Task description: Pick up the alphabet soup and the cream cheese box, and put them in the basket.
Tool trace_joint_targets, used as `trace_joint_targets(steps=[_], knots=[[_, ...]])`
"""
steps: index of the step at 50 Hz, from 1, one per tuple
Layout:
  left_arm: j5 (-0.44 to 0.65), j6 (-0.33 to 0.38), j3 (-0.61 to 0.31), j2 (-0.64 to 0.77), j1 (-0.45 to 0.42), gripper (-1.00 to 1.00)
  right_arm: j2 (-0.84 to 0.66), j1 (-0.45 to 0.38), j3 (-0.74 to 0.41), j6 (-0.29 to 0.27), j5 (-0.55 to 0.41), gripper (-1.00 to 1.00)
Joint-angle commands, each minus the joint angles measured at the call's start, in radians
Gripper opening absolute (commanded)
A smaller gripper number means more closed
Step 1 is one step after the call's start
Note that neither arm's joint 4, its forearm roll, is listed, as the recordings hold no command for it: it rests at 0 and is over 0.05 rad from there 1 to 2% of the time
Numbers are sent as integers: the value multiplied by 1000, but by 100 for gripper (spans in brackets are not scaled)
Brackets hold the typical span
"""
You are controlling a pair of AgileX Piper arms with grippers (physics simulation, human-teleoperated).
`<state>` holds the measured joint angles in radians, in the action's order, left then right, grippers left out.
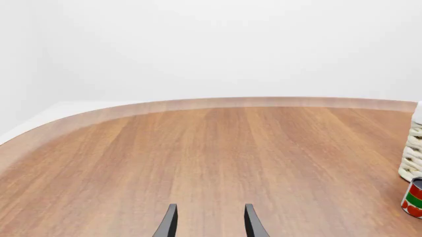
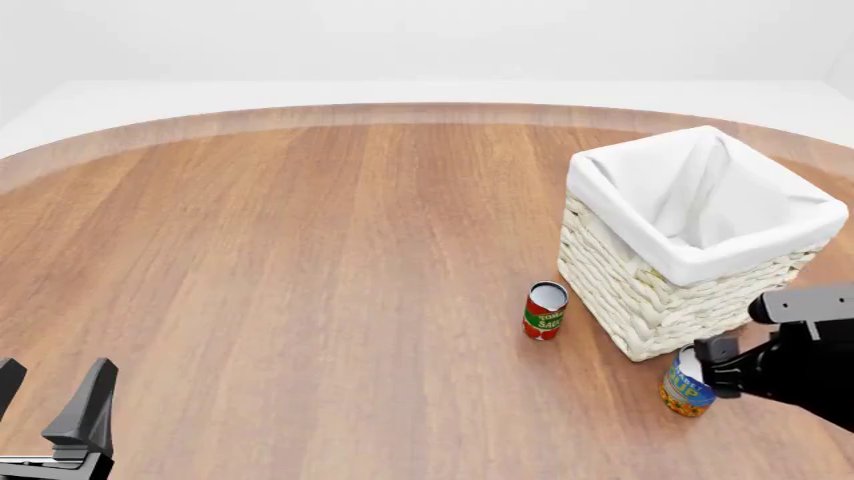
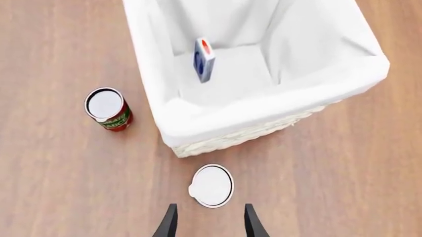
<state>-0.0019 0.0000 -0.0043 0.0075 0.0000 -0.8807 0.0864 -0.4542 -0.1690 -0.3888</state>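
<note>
Your wood desk lies bare on its left, where your left gripper hovers with fingers apart. At right, the basket holds the cream cheese box on edge; the alphabet soup stands upright just beside its near wall, the red can nearby. Your right gripper hangs above the soup, fingers apart.

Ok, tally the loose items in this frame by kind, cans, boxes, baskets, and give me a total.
Cans: 2, the alphabet soup and the red and green can, both upright on the table beside the basket.
Boxes: 1, the cream cheese box, already inside the basket.
Baskets: 1, the basket.
Total: 4.
</note>
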Motion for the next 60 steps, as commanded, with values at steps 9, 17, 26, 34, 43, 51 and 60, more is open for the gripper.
trace_joint_targets(steps=[9, 17, 26, 34, 43, 51, 60], knots=[[0, 0, 0, 0, 0, 100, -54, 2, 53, 5, 84, 100], [0, 0, 0, 0, 0, 100, -85, 7, 56, 1, 111, 100], [0, 0, 0, 0, 0, 100, -130, 13, 51, -3, 145, 100], [0, 0, 0, 0, 0, 100, -159, 25, 42, -8, 162, 100], [0, 0, 0, 0, 0, 100, -181, 25, 64, -4, 196, 100], [0, 0, 0, 0, 0, 100, -191, 15, 102, 3, 227, 100], [0, 0, 0, 0, 0, 100, -207, 13, 115, 6, 252, 100]])
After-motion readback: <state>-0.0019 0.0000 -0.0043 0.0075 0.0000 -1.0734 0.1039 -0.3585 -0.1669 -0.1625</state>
